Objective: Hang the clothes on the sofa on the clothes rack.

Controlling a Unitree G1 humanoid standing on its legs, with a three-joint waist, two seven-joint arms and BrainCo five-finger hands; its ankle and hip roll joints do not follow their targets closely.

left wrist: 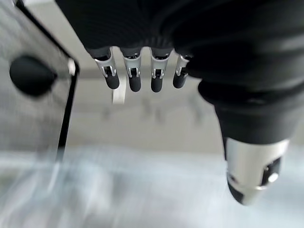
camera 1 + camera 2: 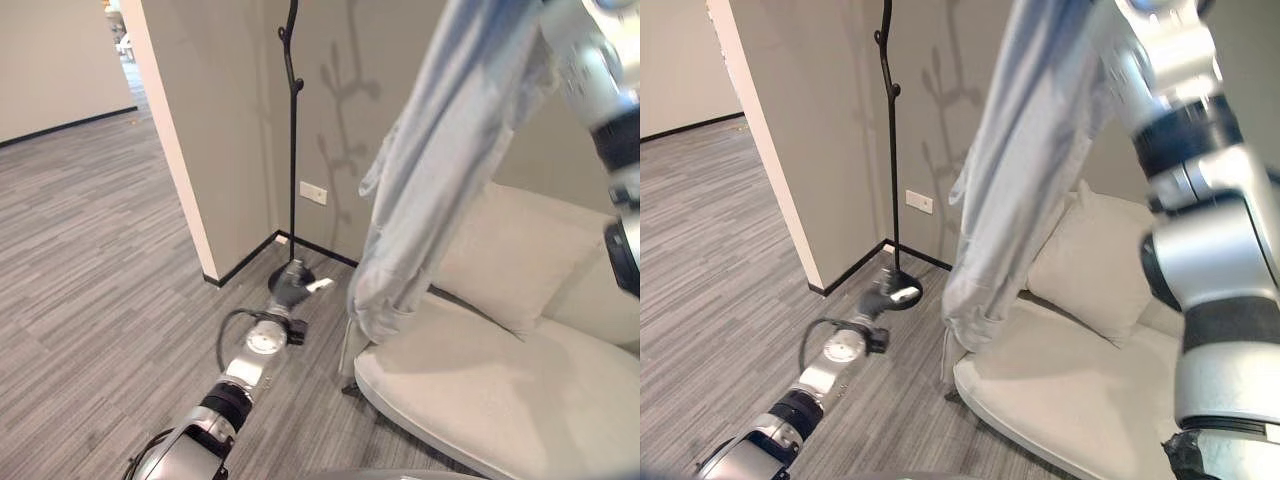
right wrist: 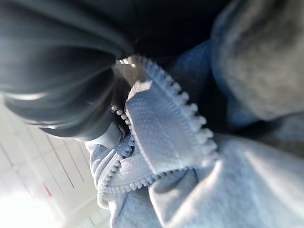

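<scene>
I have the pale blue-grey fabric garment (image 2: 440,170) up in the air: it hangs from my raised right arm in a long drape, its long axis running close to vertical, its lower folds dangling just above the front edge of the rounded cream upholstered sofa (image 2: 480,390). In the right wrist view the right robot hand (image 3: 61,85) sits against a scallop-edged fold of the cloth; it looks closed around the fabric (the dark cover hides most of the fingers, so that is my best reading).

The tall black metal clothes rack (image 2: 292,150), with short branch-like pegs and a round base on the grey wood-pattern floor (image 2: 90,260), stands in the corner to the garment's left, well apart from it. My left robot hand (image 2: 292,287) is low, stretched toward the rack's base, fingers straight and holding nothing.

The coming move turns on grasping the raised garment's lower end; the right arm has it, so the left hand does the work.
</scene>
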